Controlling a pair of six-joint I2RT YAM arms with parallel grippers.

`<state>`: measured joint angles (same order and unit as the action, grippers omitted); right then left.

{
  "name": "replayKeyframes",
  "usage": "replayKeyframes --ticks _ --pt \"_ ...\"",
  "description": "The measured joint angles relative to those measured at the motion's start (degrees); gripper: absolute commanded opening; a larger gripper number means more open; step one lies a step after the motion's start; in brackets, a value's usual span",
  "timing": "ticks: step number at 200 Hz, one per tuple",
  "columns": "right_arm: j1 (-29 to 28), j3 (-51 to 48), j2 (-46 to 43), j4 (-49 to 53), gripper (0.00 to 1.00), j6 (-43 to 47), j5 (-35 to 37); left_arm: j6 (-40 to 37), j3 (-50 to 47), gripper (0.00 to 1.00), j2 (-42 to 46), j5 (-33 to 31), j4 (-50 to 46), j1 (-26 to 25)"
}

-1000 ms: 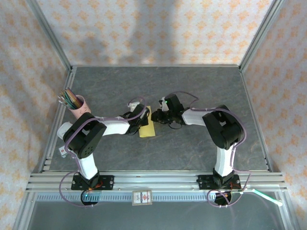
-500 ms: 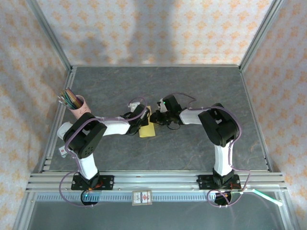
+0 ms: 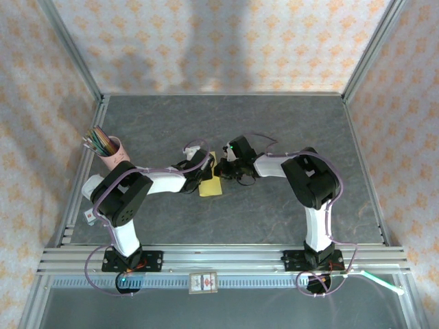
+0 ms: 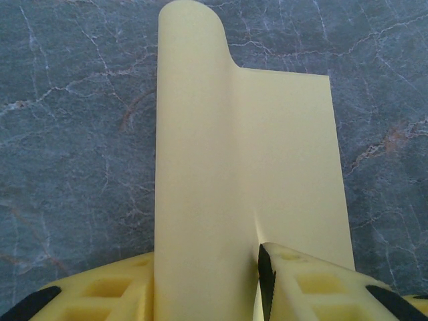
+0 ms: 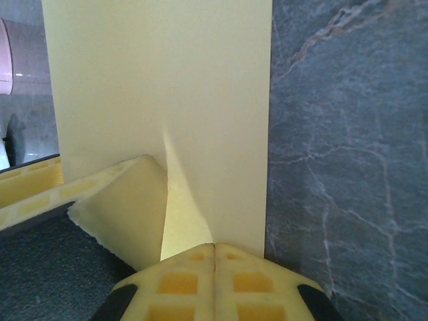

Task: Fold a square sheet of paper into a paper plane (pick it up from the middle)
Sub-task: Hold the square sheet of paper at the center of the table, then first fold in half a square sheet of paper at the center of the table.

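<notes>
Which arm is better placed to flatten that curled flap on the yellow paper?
Probably the left: the left gripper straddles the curled flap of the square sheet of paper, while the right gripper is shut, pinching its edge.

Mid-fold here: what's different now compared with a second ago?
The right gripper closed its fingers, pinching the edge of the square sheet of paper, and its arm edged slightly left toward the sheet. The left gripper stayed put with the curled flap between its fingers; the sheet and the pink cup did not move.
</notes>
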<state>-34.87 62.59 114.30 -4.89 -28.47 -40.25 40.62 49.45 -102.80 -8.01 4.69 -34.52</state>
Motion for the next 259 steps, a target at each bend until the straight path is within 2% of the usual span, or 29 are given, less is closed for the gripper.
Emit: replayKeyframes --ticks 40,114,145,172,191,229,241,259 --pt "-0.13 0.04 0.07 0.31 0.0 -0.07 0.83 -0.02 0.04 0.43 0.0 0.02 -0.02 0.0" --pt "-0.11 -0.42 0.2 -0.57 0.0 -1.77 0.96 -0.15 2.29 0.53 0.02 -0.02 -3.96 0.07" --pt "-0.11 -1.05 0.11 -1.68 0.0 -2.47 0.98 -0.63 2.86 0.69 0.63 -1.2 -6.21 0.48" --pt "-0.11 -1.53 0.0 -2.6 0.0 -2.86 1.01 -0.59 3.17 0.71 3.34 -1.29 -7.56 0.92" --pt "-0.11 -1.64 -0.02 -2.84 0.0 -3.06 1.01 -0.42 3.17 0.66 6.93 0.76 -7.69 0.92" --pt "-0.11 -1.68 -0.04 -2.89 0.0 -3.04 1.03 0.35 2.51 0.31 10.84 10.78 -3.87 0.94" --pt "-0.11 -1.68 -0.04 -2.89 0.0 -3.04 1.03 0.15 2.1 0.24 10.51 13.79 -2.75 1.22" --pt "-0.11 -1.68 -0.04 -2.89 0.0 -3.04 1.05 0.5 1.01 0.19 9.55 16.87 -1.46 2.51"
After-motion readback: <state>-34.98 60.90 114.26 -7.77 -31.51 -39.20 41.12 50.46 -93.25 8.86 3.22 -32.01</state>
